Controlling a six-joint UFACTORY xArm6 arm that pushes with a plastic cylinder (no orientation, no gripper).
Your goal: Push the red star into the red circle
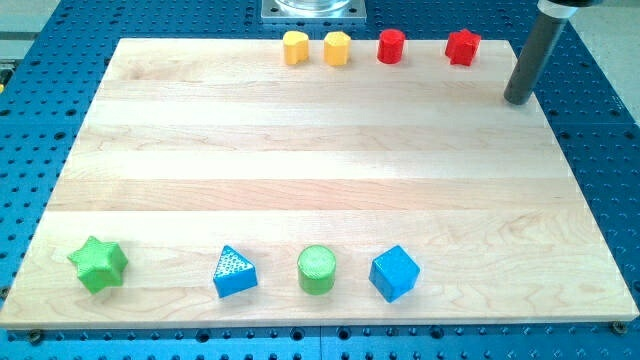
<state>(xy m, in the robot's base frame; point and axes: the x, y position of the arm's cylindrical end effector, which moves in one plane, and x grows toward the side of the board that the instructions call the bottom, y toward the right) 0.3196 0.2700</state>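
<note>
The red star (463,47) lies near the board's top edge at the view's right. The red circle (390,46) lies to its left on the same edge, a gap apart. My tip (517,100) rests on the board at the view's upper right, to the right of and a little below the red star, not touching it. The dark rod rises from the tip up and out of the view's top right.
A yellow heart-like block (295,48) and a yellow hexagon (337,48) sit left of the red circle. Along the bottom lie a green star (98,264), a blue triangle (234,273), a green circle (317,269) and a blue cube (394,273). The wooden board (320,170) lies on a blue perforated table.
</note>
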